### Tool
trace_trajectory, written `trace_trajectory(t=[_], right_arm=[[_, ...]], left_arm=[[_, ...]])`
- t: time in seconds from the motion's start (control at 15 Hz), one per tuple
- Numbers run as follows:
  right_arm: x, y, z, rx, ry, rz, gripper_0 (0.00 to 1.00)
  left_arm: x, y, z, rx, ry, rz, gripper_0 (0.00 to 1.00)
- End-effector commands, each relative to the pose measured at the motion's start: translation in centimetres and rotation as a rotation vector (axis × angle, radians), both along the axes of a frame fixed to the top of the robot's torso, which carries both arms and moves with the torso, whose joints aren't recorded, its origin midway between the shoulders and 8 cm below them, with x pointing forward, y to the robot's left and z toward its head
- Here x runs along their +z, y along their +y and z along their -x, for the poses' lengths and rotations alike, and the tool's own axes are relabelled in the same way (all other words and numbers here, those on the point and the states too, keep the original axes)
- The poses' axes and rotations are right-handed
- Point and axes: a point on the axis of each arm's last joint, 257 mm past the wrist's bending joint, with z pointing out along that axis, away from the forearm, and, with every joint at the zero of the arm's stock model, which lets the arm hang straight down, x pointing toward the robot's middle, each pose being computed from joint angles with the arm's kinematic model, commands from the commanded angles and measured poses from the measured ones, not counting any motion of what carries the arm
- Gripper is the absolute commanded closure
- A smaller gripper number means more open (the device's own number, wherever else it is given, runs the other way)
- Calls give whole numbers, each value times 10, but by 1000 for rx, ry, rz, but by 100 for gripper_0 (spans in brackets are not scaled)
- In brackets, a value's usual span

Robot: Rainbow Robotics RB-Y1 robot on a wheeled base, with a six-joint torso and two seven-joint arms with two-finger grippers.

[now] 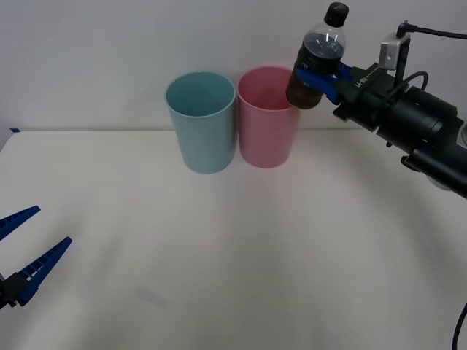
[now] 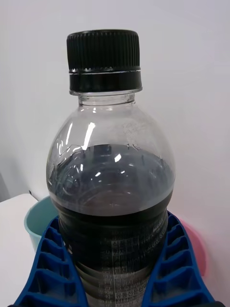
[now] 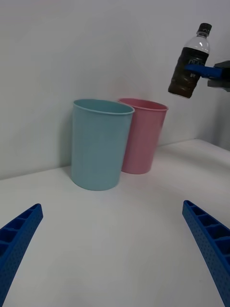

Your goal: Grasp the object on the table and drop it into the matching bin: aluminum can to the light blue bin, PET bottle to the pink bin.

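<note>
My right gripper [image 1: 321,76] is shut on the PET bottle [image 1: 319,62], a small clear bottle of dark liquid with a black cap. It holds the bottle in the air, slightly tilted, just above and right of the pink bin's [image 1: 268,120] rim. The light blue bin [image 1: 202,124] stands touching the pink one on its left. In the right wrist view the blue fingers [image 2: 45,259] clamp the bottle [image 2: 112,158] around the middle of its body. The left wrist view shows the bottle [image 3: 189,67] hanging beside the pink bin [image 3: 143,136]. My left gripper [image 1: 22,251] stands open well above the table's near left.
Both bins stand at the back of the white table [image 1: 219,255], close to a plain white wall. The right arm's black body [image 1: 416,127] reaches in from the right. The light blue bin [image 3: 100,144] faces my left gripper [image 3: 111,206].
</note>
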Motion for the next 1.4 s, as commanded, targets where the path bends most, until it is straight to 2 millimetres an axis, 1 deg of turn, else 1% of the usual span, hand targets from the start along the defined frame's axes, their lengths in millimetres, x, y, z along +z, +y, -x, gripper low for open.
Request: trace_trajectory(t=[0.07, 0.27, 0.53, 0.87, 1.0, 1.27, 1.33, 1.4], right_arm=[[2, 24, -14, 31, 15, 21, 100], [6, 44, -28, 41, 17, 23, 100], [5, 49, -45, 23, 31, 34, 100], [10, 46, -80, -31, 54, 37, 100], [10, 47, -86, -40, 61, 38, 100], [9, 47, -86, -40, 65, 33, 100], [10, 46, -87, -43, 63, 33, 95], [11, 47, -87, -43, 66, 23, 40]], left_arm=[[0, 0, 0, 0, 0, 0, 0], [0, 0, 0, 0, 0, 0, 0], [0, 0, 0, 0, 0, 0, 0], [0, 0, 0, 0, 0, 0, 0], [0, 0, 0, 0, 0, 0, 0], [0, 0, 0, 0, 0, 0, 0], [0, 0, 0, 0, 0, 0, 0], [0, 0, 0, 0, 0, 0, 0]])
